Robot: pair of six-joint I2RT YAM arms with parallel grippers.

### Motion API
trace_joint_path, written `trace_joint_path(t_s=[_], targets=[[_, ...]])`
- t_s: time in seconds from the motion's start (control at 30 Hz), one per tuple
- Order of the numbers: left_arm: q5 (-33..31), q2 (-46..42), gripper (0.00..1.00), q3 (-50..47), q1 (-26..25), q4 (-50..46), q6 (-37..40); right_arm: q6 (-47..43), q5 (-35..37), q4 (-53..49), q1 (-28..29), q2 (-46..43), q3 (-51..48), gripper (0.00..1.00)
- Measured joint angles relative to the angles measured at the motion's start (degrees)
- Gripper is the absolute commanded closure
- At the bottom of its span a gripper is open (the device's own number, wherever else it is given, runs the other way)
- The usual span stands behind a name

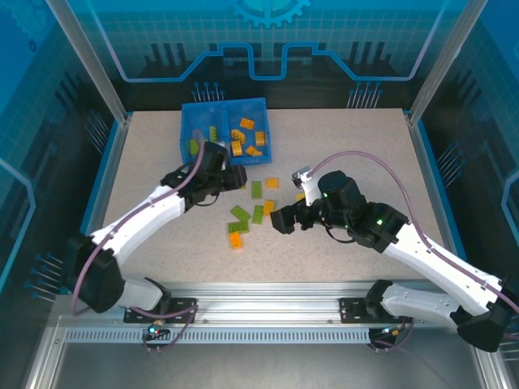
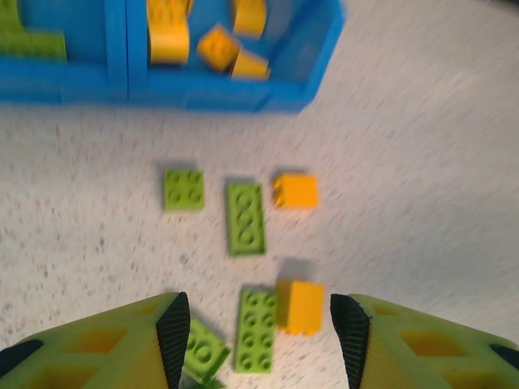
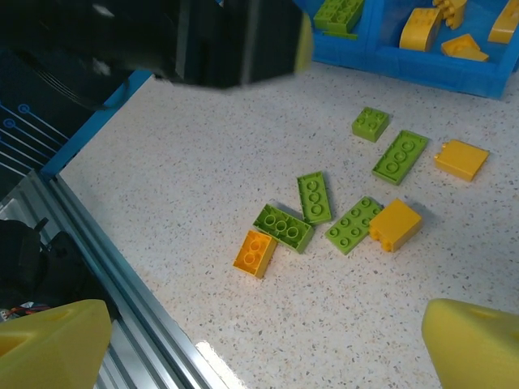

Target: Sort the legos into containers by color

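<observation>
The blue tray [image 1: 185, 130] holds lime green legos [image 1: 212, 132] in its left container and orange legos [image 1: 247, 136] in its right one. Several loose green and orange legos lie on the table in front of it. My left gripper [image 1: 240, 180] hovers just in front of the tray, open and holding nothing. In its wrist view the left gripper [image 2: 259, 340] stands above a green brick [image 2: 259, 331] and an orange brick [image 2: 302, 306]. My right gripper [image 1: 284, 219] is open wide and empty, right of the loose bricks; an orange brick [image 3: 255, 253] and a green brick [image 3: 284, 227] lie ahead of it.
The tray's front wall [image 2: 219, 96] is close ahead of the left gripper. The left arm [image 3: 203, 36] crosses the top of the right wrist view. The metal rail [image 3: 105, 267] at the table's near edge lies on the near side of the right gripper. Bare tabletop [image 1: 365, 154] lies at the right.
</observation>
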Motion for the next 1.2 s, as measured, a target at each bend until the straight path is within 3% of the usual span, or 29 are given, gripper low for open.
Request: trace_joint_path(t_s=[0.27,0.53,0.97,1.2], targets=[[-3.21,19.47,0.5,7.45,-0.42,0.39,2.05,0.24,-0.28,-0.37,0.02,0.22,0.0,0.0],[-4.72,31.34,0.49,15.58,2.69,0.28,4.79,0.39,0.57,-1.95,0.02,-2.75,-0.07,0.0],[-2.29,37.68,0.5,19.23,4.55,-0.85,7.74,0.35,1.18,-2.45,0.02,-1.53,-0.04,0.0],[-1.73,37.97,0.67,19.1,4.55,-1.09,8.02,0.37,1.16,-2.45,0.02,-1.4,-0.04,0.0]])
